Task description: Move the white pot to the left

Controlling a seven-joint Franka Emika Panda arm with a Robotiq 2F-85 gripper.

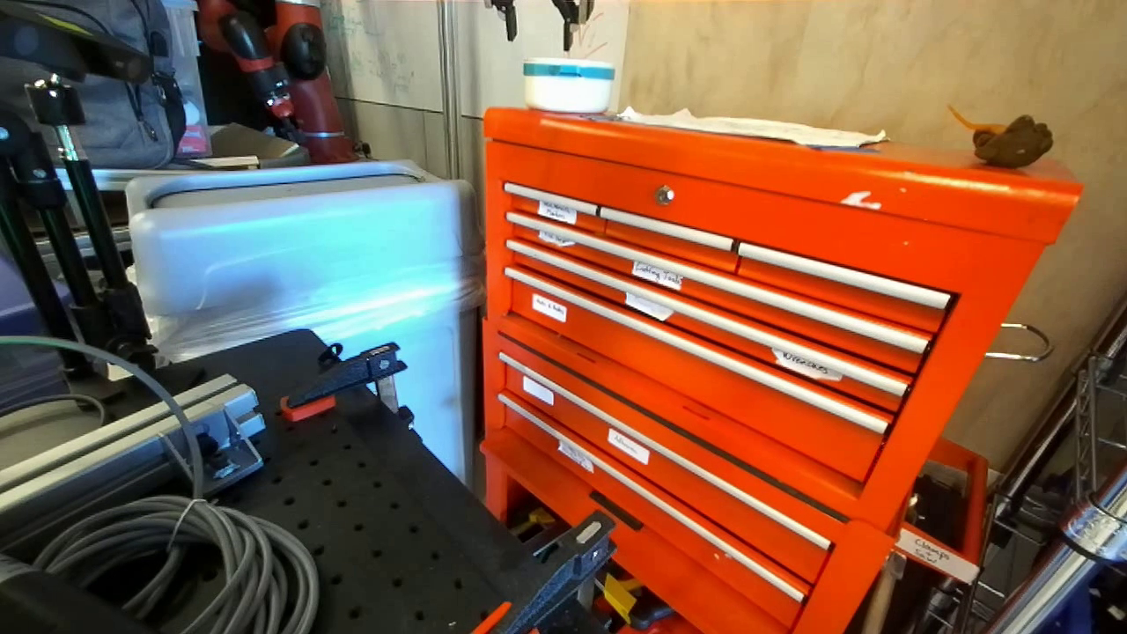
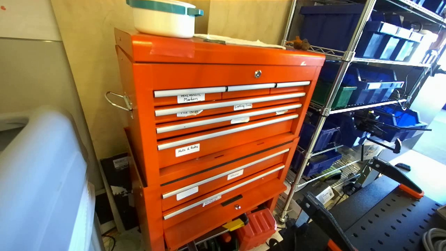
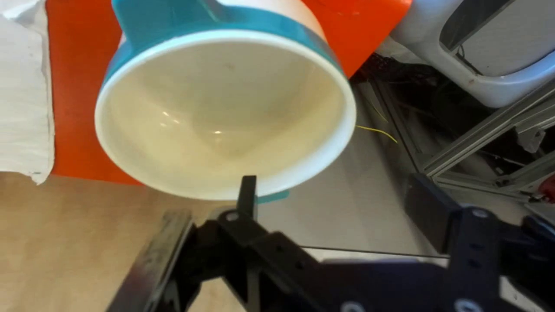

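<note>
The white pot (image 1: 568,92) is squat and round with a teal band below its rim. It stands upright on top of the orange cabinet (image 1: 775,176), near one end, and it shows close up in the wrist view. In the wrist view the pot (image 3: 225,117) is seen from above, open and with nothing in it. My gripper (image 1: 539,31) is above the pot with its fingers apart. In the wrist view the gripper (image 3: 329,190) is open with nothing between its fingers. One fingertip overlaps the pot's rim in the picture; I cannot tell whether it touches.
A white cloth or paper (image 1: 757,130) lies on the cabinet beside the pot. A small brown object (image 1: 1012,141) is at the far end of the top. A large pale bin (image 1: 299,255) stands beside the cabinet. Wire shelving (image 2: 324,111) and a wall flank it.
</note>
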